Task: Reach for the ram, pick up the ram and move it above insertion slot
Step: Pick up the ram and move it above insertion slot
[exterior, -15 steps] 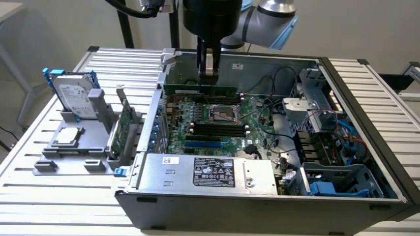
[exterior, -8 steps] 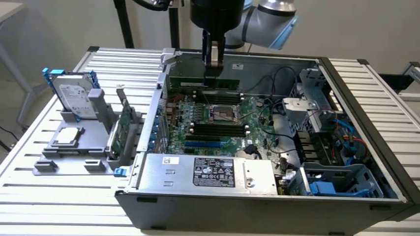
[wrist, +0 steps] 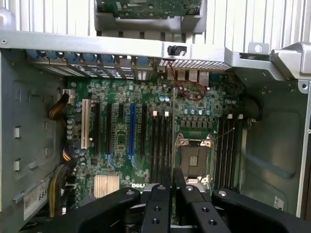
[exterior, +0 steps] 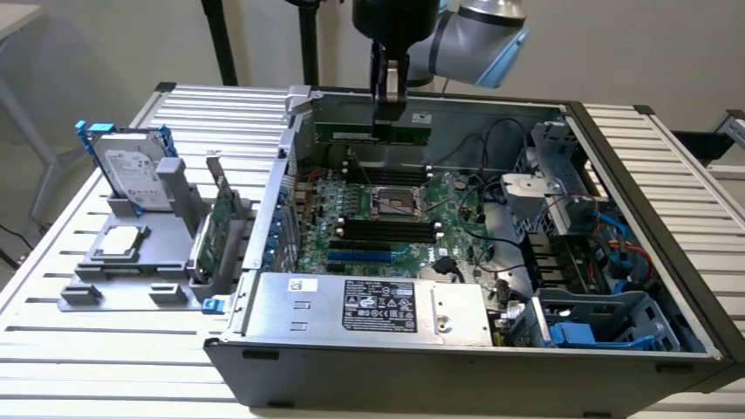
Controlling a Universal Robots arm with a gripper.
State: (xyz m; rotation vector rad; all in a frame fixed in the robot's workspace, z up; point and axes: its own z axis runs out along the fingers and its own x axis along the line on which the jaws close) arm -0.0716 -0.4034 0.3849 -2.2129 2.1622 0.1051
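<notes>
The ram (exterior: 349, 133) is a long, thin green stick hanging level inside the open computer case (exterior: 652, 218), close to its back wall and above the motherboard (exterior: 385, 209). My gripper (exterior: 390, 122) comes down from above and is shut on the stick's upper edge near its middle. Below it, black memory slots (exterior: 390, 230) run beside the processor socket (exterior: 390, 202). In the wrist view my black fingers (wrist: 158, 204) stand close together over the motherboard (wrist: 121, 136). The long memory slots (wrist: 160, 145) lie just past them, and the ram is hidden between them.
A grey fixture (exterior: 128, 279) on the slatted table at the exterior view's left holds a silver hard drive (exterior: 128, 170), a taller green card (exterior: 219, 223) and a small chip (exterior: 120, 243). The power supply (exterior: 361, 305), cables (exterior: 501, 218) and a blue drive cage (exterior: 594, 327) crowd the case.
</notes>
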